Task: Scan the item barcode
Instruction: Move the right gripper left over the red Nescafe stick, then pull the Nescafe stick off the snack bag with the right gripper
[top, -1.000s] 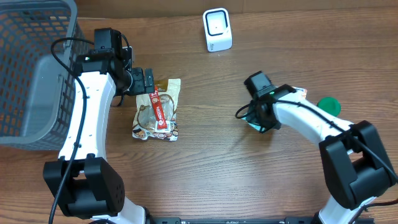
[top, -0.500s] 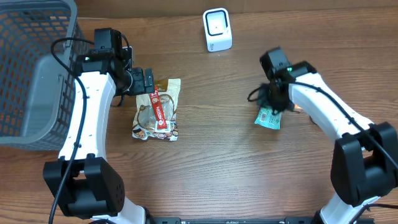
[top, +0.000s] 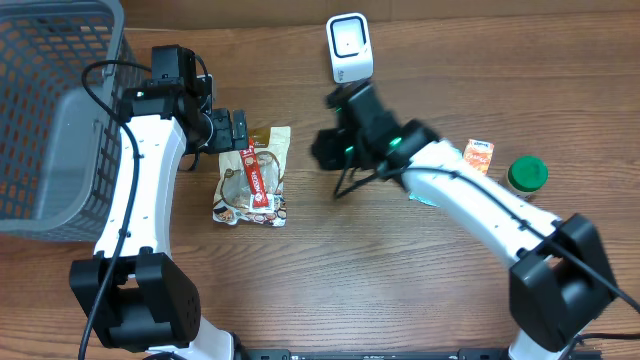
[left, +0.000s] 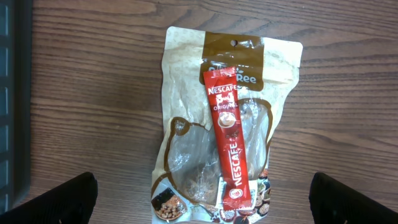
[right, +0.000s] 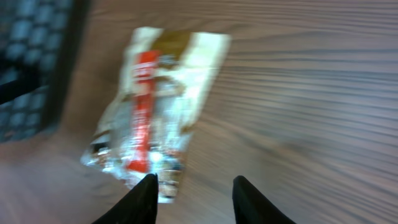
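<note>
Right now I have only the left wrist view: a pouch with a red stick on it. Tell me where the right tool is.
Observer: The right tool hangs to the right of the pouch, its jaws apart with nothing between them.
Operator: Give me the scanner's position.
Observer: The white scanner stands upright farther back, beyond the right tool.
Operator: Identify the dark strip at my left edge.
Observer: It is a grey mesh basket standing left of the pouch.
</note>
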